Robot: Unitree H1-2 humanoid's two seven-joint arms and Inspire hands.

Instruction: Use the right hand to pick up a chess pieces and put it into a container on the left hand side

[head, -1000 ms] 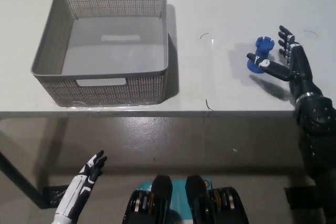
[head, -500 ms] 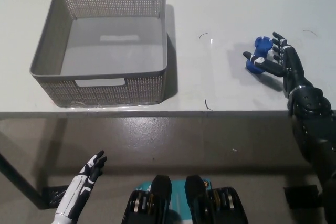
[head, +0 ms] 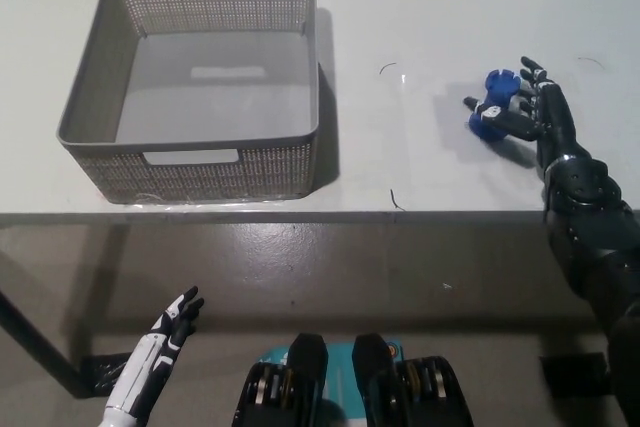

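The broad white desk (head: 430, 7) carried everything; its near edge ran across the middle of the head view, with grey floor below. The grey perforated plastic basket with cut-out handles (head: 195, 172) stood at the desk's left end, its front wall almost at the near edge, and nothing showed inside it. The black right hand (head: 535, 112) lay over the desk's right end, close to the near edge, its fingers curled around the small blue plastic chess piece (head: 492, 107); the piece stood upright on the desk, touching the fingertips, and the hand was closing rather than released. The white left hand (head: 172, 322) rested low, below the desk's near edge at the left, fingers loosely apart and holding nothing.

The likeliest fault was a nudge: the piece stood upright and could tip over, so fingers closing unevenly could push it toward the desk's middle instead of trapping it; a shallow pinch could also let it slip during the long carry to the basket, which stood well apart; a drop near the near edge might send it to the floor.
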